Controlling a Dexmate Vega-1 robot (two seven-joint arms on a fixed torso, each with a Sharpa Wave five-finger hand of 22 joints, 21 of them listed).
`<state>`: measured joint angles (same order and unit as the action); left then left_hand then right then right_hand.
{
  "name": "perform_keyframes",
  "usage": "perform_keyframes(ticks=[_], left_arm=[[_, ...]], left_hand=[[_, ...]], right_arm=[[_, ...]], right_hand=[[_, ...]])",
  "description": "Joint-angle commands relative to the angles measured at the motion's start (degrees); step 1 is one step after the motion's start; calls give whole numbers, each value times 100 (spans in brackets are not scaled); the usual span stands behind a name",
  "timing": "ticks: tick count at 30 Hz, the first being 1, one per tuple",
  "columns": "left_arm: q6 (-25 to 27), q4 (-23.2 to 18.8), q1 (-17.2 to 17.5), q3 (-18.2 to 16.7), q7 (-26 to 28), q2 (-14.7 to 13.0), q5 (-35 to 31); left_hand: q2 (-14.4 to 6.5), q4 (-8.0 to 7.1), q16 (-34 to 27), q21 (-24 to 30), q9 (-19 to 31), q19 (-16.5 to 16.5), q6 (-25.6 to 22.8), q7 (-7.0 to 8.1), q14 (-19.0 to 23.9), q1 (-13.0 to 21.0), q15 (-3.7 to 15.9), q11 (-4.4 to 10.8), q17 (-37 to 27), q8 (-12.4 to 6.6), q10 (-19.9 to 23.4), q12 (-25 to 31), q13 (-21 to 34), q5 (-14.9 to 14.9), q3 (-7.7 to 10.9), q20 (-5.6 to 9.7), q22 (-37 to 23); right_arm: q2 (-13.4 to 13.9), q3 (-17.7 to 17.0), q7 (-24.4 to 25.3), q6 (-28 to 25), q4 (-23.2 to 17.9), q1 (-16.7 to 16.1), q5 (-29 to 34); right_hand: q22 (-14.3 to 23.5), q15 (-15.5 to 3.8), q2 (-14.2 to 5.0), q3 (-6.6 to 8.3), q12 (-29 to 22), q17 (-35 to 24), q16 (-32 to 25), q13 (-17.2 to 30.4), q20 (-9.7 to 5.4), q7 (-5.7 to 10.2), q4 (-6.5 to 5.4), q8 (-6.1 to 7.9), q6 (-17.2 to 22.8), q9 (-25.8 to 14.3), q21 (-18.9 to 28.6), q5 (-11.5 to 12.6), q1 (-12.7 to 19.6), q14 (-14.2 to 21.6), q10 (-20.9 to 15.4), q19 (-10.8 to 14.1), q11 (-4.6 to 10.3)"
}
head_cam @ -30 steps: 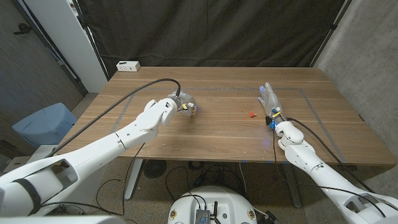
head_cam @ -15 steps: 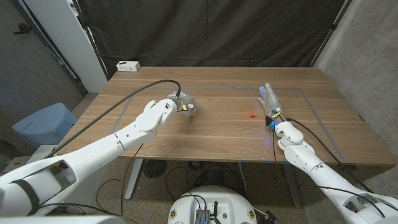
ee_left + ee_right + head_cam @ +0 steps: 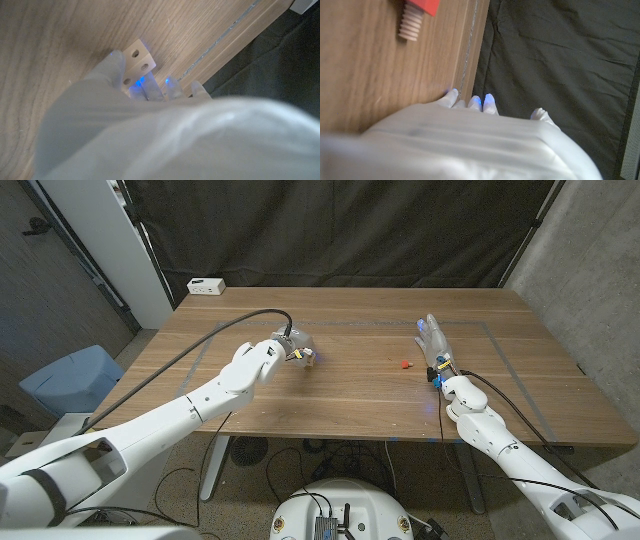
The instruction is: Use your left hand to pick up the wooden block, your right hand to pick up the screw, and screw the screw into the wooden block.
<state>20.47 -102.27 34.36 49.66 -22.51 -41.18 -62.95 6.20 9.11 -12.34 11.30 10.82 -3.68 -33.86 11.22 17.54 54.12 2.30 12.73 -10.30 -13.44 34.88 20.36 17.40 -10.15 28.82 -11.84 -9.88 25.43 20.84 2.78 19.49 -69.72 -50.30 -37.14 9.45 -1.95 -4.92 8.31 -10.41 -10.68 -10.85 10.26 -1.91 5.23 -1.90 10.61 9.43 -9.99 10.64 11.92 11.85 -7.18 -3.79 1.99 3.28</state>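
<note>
My left hand (image 3: 281,350) has fingers (image 3: 114,64) touching the block (image 3: 137,58); I should wrap both sides before lifting. My right hand (image 3: 436,343) waits open beside the screw (image 3: 404,364).

The left arm reaches from the near left toward the table's middle left, its left hand (image 3: 285,348) bent down with fingers (image 3: 114,65) curled. The right arm comes from the near right, its right hand (image 3: 436,342) extended far-ward, fingers (image 3: 489,102) straight and together, holding nothing.
</note>
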Motion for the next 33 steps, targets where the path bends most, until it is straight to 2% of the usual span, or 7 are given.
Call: perform_keyframes(ticks=[1,10,21,33], left_arm=[[53,19,34,-9,53,36,-23],[101,-15,67,-5,68,37,-69],[171,3,87,-1,101,80,-107],[205,27,87,13,128,101,-104]], left_hand=[[3,10,-68,50,6,-131,-189,9,139,114,289,-5,-14,-66,148,55,68,10,-58,-6,3],[-31,7,-79,28,8,-320,-470,60,331,256,381,-2,-24,-73,418,120,174,16,-171,47,2],[-74,-7,-117,15,7,-447,-713,96,537,358,400,-2,-41,-80,715,195,266,13,-274,110,1],[-124,-34,-187,29,8,-664,-1089,88,819,402,526,2,-62,-117,1045,243,354,9,-422,194,-4]], right_arm=[[-33,8,-15,7,89,34,-15],[-35,3,0,-11,100,29,-23],[-41,-2,7,-22,132,23,-36],[-52,-14,69,-24,105,-44,-49]], right_hand=[[17,-170,-49,23,-50,-2,-41,9,-176,24,31,23,50,-16,20,48,-12,23,-28,64,16],[17,-167,-52,25,-51,-2,-43,10,-178,31,35,24,63,-17,22,50,-15,32,-39,72,21],[17,-175,-55,27,-53,-3,-48,11,-174,38,37,23,70,-17,24,52,-20,50,-50,83,29],[17,-158,-59,30,-60,-3,-53,12,-165,33,41,23,82,-18,26,55,-25,73,-78,96,26]])
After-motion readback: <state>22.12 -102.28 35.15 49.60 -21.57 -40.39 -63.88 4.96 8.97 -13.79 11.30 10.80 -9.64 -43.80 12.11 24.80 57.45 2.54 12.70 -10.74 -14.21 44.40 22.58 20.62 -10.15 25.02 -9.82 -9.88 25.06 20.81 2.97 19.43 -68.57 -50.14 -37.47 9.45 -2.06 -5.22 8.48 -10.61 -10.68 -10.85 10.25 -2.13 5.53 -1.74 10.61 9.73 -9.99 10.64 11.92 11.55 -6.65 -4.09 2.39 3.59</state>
